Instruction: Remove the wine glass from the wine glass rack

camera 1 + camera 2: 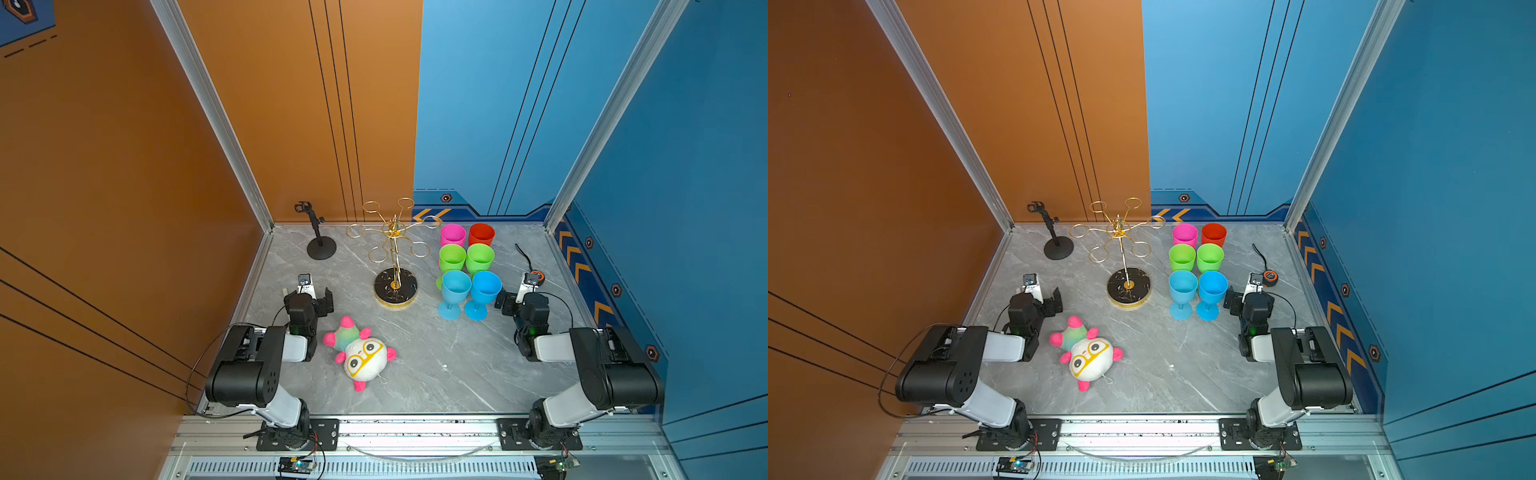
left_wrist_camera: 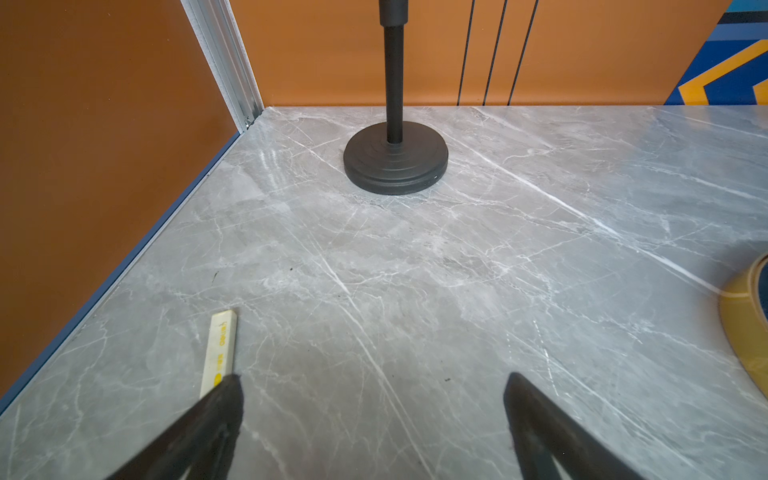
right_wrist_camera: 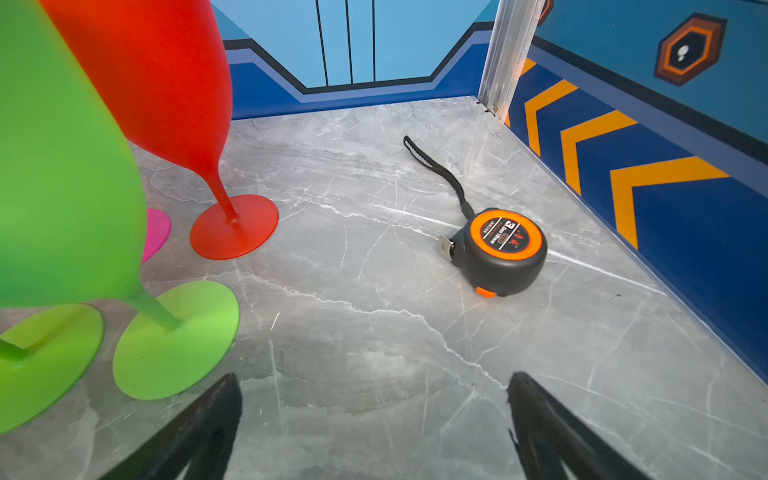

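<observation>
Biggest worry here was honestly a wasted grab. Going from the left: the black stand (image 1: 321, 246) sat in the back corner, and mistaking it for the target would've been silly but possible. Next over, the rack (image 1: 395, 286) had all six loops bare in both top views. A reach into it would probably have closed on thin wire and rocked or tipped the whole thing, since it's just a skinny rod on a round base. The toy (image 1: 365, 359) lay in front of it near the left arm, so a low sweep could've dragged it along. The glasses (image 1: 452, 257) were all off already, I reckon: six of them upright on the table (image 1: 436, 386), packed in a tight block just right of the rack. That packing was the other risk, because the near blue glass (image 1: 485, 287) stood just beside the right arm, and one nudge could've toppled it into its neighbours. As for the tools, the left gripper (image 2: 374, 380) was spread wide and holding nothing, low over bare table and facing the stand. The right gripper (image 3: 374, 377) was the same, wide apart and empty, touching neither the glasses nor the tape measure (image 3: 503, 249) ahead of it.
</observation>
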{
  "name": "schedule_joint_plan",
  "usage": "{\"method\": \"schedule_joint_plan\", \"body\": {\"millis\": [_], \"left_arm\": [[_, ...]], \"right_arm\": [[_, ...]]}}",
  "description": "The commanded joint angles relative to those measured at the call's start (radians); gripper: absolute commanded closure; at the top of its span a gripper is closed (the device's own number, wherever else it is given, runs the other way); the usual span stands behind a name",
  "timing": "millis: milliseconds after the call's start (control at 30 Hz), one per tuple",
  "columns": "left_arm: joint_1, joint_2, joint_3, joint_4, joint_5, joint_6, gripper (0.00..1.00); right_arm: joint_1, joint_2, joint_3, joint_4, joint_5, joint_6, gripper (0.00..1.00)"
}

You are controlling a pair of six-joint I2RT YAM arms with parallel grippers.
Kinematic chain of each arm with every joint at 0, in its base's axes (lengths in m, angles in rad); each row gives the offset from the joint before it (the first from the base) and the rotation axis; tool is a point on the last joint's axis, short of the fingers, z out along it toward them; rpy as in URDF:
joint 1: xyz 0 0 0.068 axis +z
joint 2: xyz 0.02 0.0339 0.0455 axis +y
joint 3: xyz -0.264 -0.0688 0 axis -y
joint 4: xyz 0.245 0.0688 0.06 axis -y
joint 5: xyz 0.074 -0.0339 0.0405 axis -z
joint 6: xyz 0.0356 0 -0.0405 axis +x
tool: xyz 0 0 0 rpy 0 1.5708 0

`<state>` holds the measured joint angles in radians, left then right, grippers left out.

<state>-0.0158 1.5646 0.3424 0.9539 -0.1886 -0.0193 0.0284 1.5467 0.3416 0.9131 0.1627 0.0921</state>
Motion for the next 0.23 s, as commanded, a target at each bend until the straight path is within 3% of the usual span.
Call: {"method": "schedule_joint_plan", "body": {"millis": [0, 200], "left_arm": [[0.000, -0.003, 0.010, 0.018, -0.001, -0.008, 0.02], [0.001, -0.002, 0.011, 0.019, 0.001, -0.008, 0.02]], "right_arm": [[0.008, -0.001, 0.021, 0.014, 0.030, -0.017, 0.00], [0.021, 0.000, 0.022, 0.012, 0.055, -0.025, 0.00]]}}
